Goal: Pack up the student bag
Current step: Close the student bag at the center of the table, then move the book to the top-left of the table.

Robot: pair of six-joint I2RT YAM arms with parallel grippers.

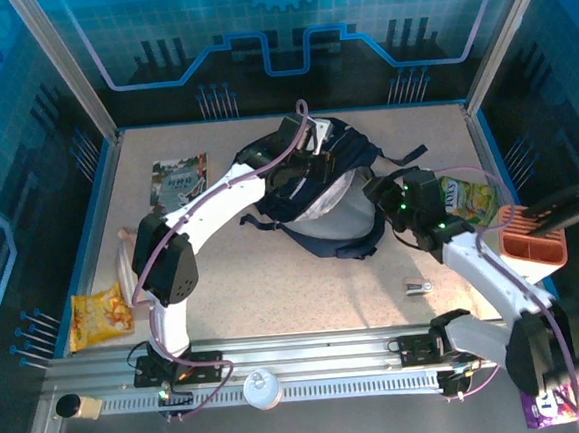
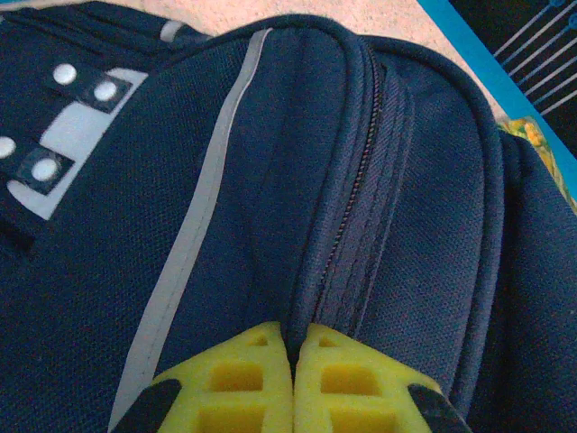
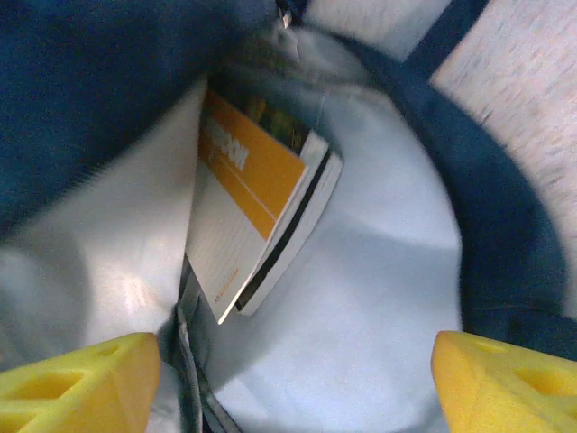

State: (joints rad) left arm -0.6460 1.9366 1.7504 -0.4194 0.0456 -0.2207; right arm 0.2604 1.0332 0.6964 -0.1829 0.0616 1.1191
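Note:
The student bag (image 1: pixel 348 155), navy with a thin pale stripe, lies at the table's middle back with its mouth toward the right. My left gripper (image 2: pixel 295 347) is shut on a fold of the bag's fabric (image 2: pixel 361 180) beside the zipper, holding its upper edge (image 1: pixel 301 165). My right gripper (image 3: pixel 293 388) is open at the bag's mouth (image 1: pixel 378 191), yellow fingertips (image 3: pixel 81 379) wide apart with nothing between them. Inside, an orange and white book (image 3: pixel 261 198) leans against the pale lining (image 3: pixel 370 307), apart from the fingers.
A booklet (image 1: pixel 178 180) lies at the back left, a yellow snack bag (image 1: pixel 100 317) at the front left. A green packet (image 1: pixel 466 201) and an orange holder (image 1: pixel 532 242) sit right of the bag. A small object (image 1: pixel 418 287) lies near the front.

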